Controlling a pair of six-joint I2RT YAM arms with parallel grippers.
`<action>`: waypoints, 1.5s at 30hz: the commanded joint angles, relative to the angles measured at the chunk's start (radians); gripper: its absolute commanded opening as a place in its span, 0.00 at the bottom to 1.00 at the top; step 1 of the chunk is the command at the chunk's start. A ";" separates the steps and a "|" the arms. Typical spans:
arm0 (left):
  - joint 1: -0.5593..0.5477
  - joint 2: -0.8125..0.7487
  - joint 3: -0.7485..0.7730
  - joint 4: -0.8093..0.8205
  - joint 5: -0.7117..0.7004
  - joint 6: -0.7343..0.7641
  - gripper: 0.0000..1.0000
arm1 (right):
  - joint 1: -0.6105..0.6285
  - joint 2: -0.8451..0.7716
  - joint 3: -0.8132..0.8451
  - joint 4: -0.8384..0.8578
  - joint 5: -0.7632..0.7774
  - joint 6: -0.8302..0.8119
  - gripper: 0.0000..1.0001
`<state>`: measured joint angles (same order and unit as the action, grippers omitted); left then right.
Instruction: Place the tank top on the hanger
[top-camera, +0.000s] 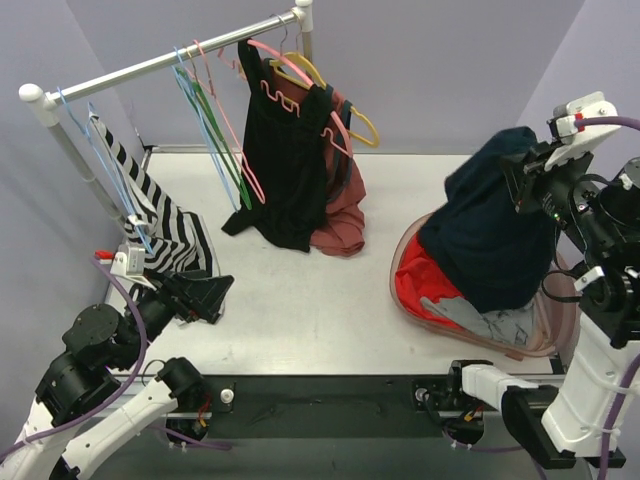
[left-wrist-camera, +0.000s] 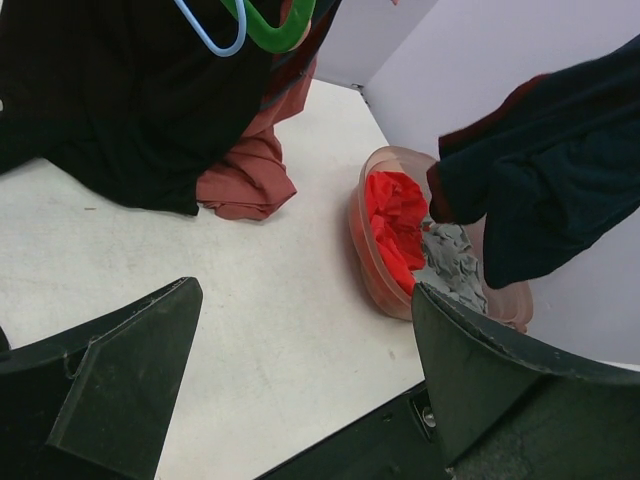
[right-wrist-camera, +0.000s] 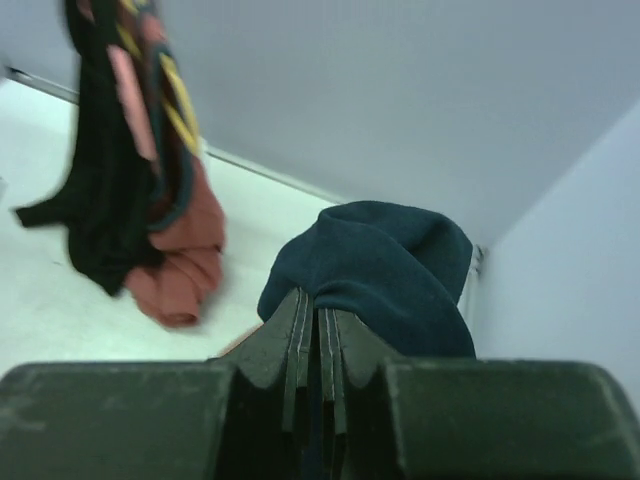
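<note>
1. Idling well above the left of the table (top-camera: 300, 300), the left gripper (top-camera: 212, 298) has its jaws spread wide and holds nothing. It is well apart from both the hanger and the garment. Risk: no second hold is ready if the cloth slips.
2. The pink hanger (top-camera: 275, 97) hangs on the rail (top-camera: 160, 65), crowded among other hangers and lying against the black dress (top-camera: 280, 170). Risk: a reach here may hook a neighbouring hanger or drag the dress.
3. The basket (top-camera: 400, 290) holds a red garment (top-camera: 415, 285) and grey cloth. The tank top's lower edge hangs over them; whether it touches them cannot be told. Risk: any contact could drag the loose items out as the top is lifted.
4. The tank top (top-camera: 485, 235) hangs bunched above the basket at the right of the table. The right gripper (right-wrist-camera: 318, 330) is clamped tight on a fold at its top. Neither the neck nor an armhole is visible. Risk: the hanger may find no opening while the cloth is bunched, and a narrow pinch may let go under swing.
</note>
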<state>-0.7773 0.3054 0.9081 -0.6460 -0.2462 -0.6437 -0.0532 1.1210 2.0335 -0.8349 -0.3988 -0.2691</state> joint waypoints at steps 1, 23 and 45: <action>-0.004 -0.006 0.049 -0.021 0.015 0.006 0.97 | 0.128 0.101 0.198 0.000 -0.009 0.126 0.00; -0.005 -0.020 -0.041 -0.032 0.015 -0.079 0.97 | 0.866 0.332 -0.122 0.060 -0.083 0.031 0.00; -0.007 -0.101 -0.340 -0.020 0.082 -0.439 0.95 | 1.023 0.519 0.128 0.073 0.182 -0.021 0.00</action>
<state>-0.7784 0.2123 0.5892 -0.7208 -0.1764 -0.9936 0.9497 1.6371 2.1715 -0.7773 -0.2970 -0.2634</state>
